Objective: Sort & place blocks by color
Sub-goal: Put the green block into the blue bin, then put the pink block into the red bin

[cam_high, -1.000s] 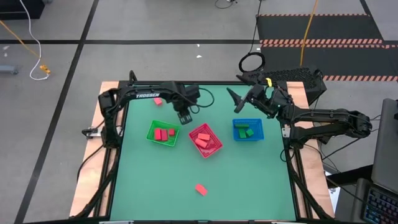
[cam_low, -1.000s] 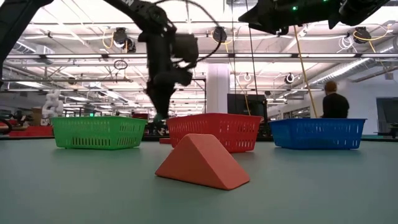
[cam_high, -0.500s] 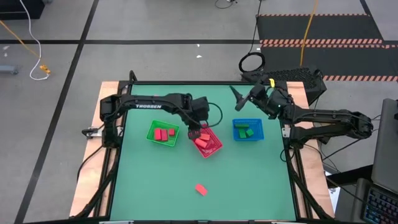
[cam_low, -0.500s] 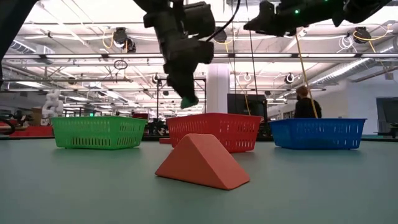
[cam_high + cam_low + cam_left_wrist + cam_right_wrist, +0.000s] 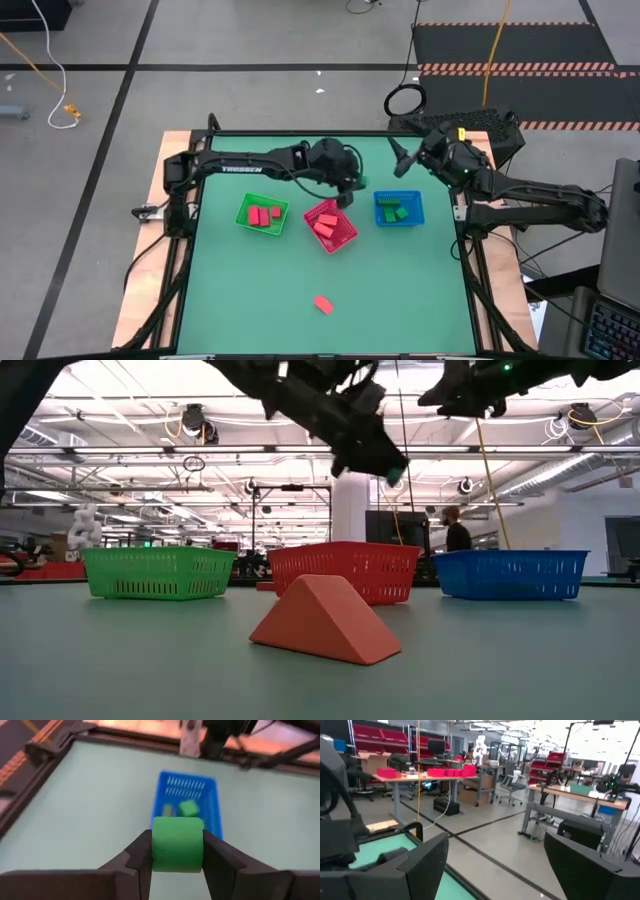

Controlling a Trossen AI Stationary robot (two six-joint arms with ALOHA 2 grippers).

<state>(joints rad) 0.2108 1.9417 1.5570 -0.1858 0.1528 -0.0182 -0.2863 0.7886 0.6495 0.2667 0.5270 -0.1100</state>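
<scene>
My left gripper is shut on a bright green block and hangs high above the gap between the red basket and the blue basket; it also shows in the high view. In the low view the green block shows at its fingertips. My right gripper is open and raised near the table's far right corner. The blue basket holds green blocks, the red basket holds salmon-red ones, and the green basket holds red ones. A salmon wedge block lies flat near the near edge. My left gripper pinches the green block between its two fingers, one on each opposite side face. The fingers slant down toward the table's right. The block is lifted clear, well above the basket rims.
The three mesh baskets stand in a row across the table's middle. The salmon wedge sits alone on the green mat toward the near edge, with open mat around it. A person walks in the room behind the table.
My left gripper has risen from low above the table beside the green basket, with the green block in its fingers. It has swung toward the table's right, over the red basket toward the blue one. My right gripper has drawn back a little toward the far right corner.
</scene>
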